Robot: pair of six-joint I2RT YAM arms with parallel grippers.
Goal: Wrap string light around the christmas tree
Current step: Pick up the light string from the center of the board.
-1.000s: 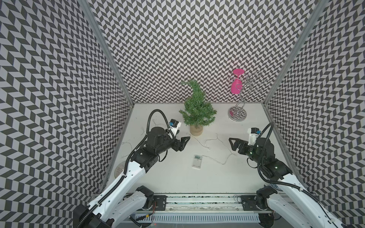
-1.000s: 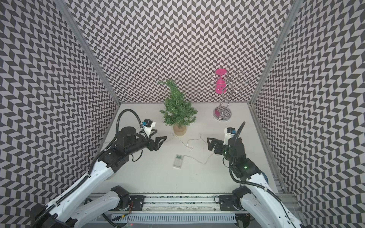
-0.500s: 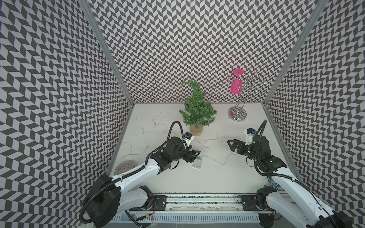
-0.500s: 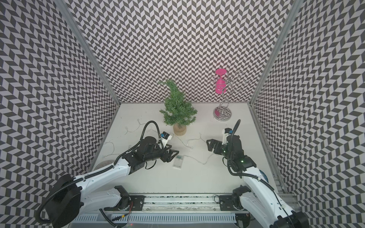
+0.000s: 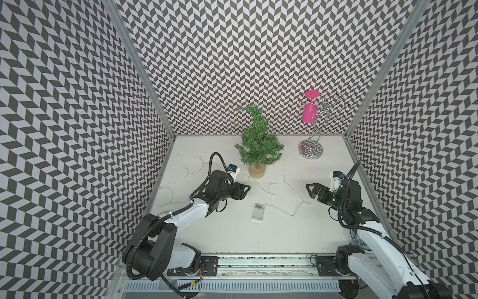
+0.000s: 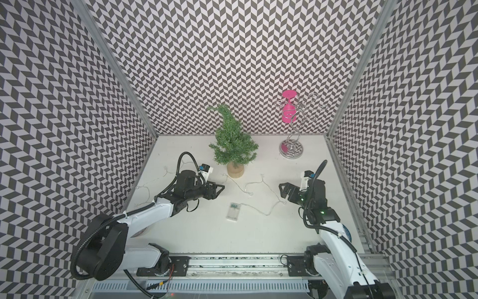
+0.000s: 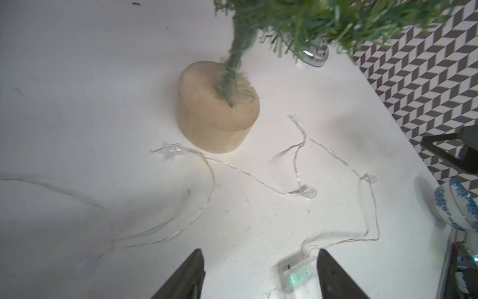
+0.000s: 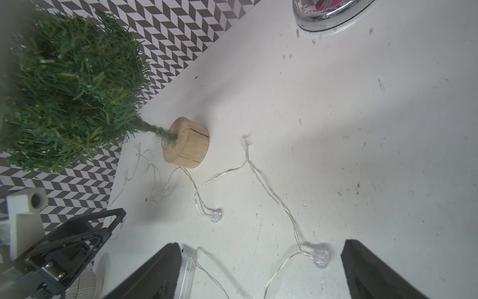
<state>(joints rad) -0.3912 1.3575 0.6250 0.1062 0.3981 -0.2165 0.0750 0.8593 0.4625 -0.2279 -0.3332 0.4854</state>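
Note:
The green christmas tree (image 5: 259, 141) (image 6: 232, 141) stands upright on its tan base (image 7: 214, 116) at the back middle of the table. The string light (image 7: 309, 192) lies loose on the white table in front of and to both sides of the base. It ends in a clear battery box (image 5: 258, 211) (image 6: 232, 211). My left gripper (image 5: 247, 192) (image 7: 258, 255) hovers open just left of the box, which shows close to one finger (image 7: 333, 274). My right gripper (image 5: 310, 191) (image 8: 261, 246) is wide open over a clear bulb (image 8: 320, 259), holding nothing.
A chrome wire rack (image 5: 311, 150) with a pink glass (image 5: 309, 111) stands at the back right. A blue-and-white ceramic piece (image 7: 455, 207) sits by the right arm, near the right wall. Patterned walls close in three sides.
The left arm dropped low and swung from beside the tree toward the battery box, then drew back a little. Its jaws narrowed slightly. The right gripper shifted only a little.

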